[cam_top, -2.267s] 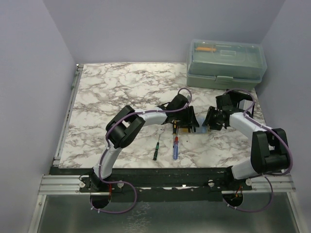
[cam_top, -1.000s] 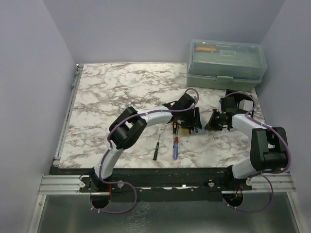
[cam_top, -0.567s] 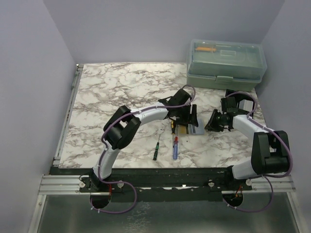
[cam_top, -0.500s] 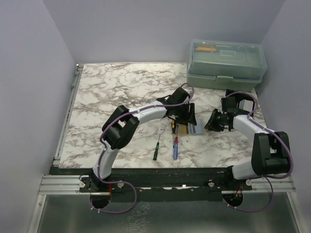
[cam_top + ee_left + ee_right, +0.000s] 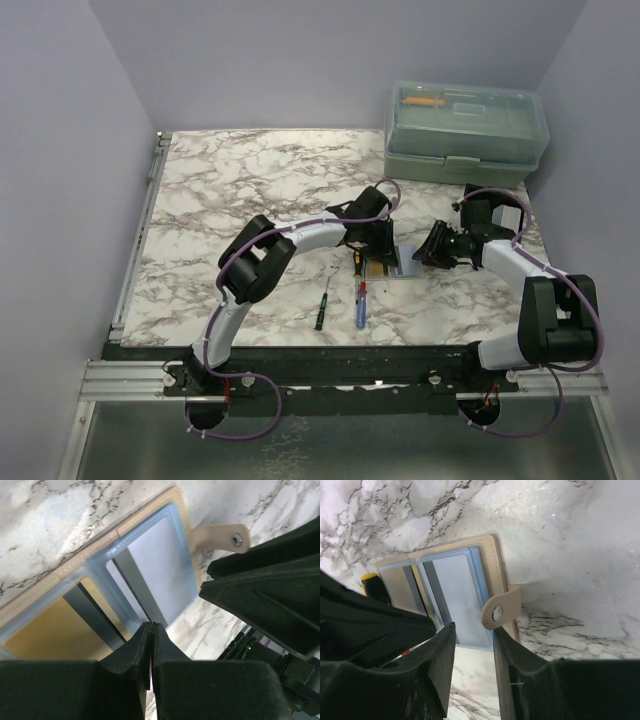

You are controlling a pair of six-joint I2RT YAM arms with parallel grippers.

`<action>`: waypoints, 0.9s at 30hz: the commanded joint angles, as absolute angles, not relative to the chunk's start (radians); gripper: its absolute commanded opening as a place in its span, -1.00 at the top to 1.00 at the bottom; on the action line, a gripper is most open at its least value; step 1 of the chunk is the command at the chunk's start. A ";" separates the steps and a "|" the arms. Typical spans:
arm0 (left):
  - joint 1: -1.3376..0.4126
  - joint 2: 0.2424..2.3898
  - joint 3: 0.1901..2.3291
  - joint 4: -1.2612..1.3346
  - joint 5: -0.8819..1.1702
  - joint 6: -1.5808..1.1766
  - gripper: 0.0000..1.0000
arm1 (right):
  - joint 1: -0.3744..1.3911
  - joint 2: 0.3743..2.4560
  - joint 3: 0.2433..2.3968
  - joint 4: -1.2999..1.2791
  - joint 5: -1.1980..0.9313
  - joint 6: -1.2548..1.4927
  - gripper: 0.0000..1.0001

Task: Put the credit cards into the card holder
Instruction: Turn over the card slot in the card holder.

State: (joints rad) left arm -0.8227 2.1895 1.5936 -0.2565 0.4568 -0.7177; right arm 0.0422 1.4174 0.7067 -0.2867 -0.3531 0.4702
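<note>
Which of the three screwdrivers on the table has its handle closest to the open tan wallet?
The yellow-handled screwdriver, right beside the wallet; the handles of the green screwdriver and the blue screwdriver lie apart from it, nearer the arm bases.

The top external view looks down from above and behind the arm bases. It is far enough to take in the whole marble counter (image 5: 250, 190), up to the green toolbox (image 5: 465, 130) at the far right. The left wrist view looks from very near, over the left end effector (image 5: 151, 627), onto the open card holder (image 5: 160, 565). The right wrist view, also near, faces the same card holder past the right end effector (image 5: 472, 630) from the opposite side. Both wrist views share its snap tab (image 5: 498, 612).
</note>
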 commanded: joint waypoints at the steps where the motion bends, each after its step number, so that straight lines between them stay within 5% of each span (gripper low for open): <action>1: -0.813 2.229 1.585 -0.225 0.475 -0.726 0.88 | 0.035 1.452 0.688 -0.226 -0.455 0.459 0.22; 27: -0.793 2.264 1.524 -0.179 0.471 -0.742 0.92 | 0.034 1.481 0.666 -0.219 -0.495 0.429 0.17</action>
